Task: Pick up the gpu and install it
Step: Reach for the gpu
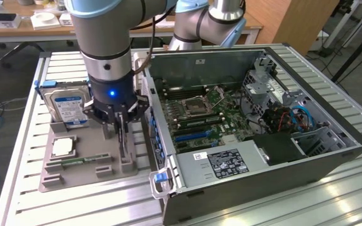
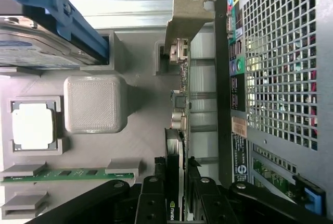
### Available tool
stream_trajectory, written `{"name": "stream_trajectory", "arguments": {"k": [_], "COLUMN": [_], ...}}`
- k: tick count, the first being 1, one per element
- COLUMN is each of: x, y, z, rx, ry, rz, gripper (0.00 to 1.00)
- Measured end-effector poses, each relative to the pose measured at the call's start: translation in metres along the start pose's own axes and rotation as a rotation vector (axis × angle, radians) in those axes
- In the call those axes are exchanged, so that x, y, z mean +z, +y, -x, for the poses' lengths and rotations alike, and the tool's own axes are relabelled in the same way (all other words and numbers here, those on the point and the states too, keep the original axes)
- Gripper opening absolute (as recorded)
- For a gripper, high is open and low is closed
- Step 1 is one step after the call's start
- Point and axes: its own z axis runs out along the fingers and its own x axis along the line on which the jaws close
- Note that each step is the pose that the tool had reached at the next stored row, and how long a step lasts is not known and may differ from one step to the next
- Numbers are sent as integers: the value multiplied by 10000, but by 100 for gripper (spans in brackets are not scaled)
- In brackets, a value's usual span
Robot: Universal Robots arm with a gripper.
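In the exterior view, the gpu [image 1: 125,149] stands on edge in a slot of the grey holder [image 1: 83,148], on the exterior view's left side, just beside the open computer case [image 1: 263,190]. That leaves its top edge free for the pincer [image 1: 119,131] straddling it from above. In the wrist view, the pads [image 2: 154,193] lie against both faces of the gpu [image 2: 179,146], a narrow hold on a card we judge not yet lifted from its slot.

We see the case [image 1: 263,188] centre-right on the surface [image 1: 68,207], the tray [image 1: 86,136] left of it. On the tray: hard drive [image 1: 68,106] uppermost, processor [image 1: 63,147] below, gpu [image 1: 126,148] on edge nearest the case, gripped by the pincer [image 1: 119,129].
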Motion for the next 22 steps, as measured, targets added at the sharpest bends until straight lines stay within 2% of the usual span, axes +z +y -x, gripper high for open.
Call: {"name": "stream_trajectory", "arguments": {"k": [17, 22], "x": [-571, -707], "y": [22, 27], "z": [13, 16], "rx": [-22, -50], "ry": [0, 1], "rz": [-8, -7], "gripper": [26, 26]}}
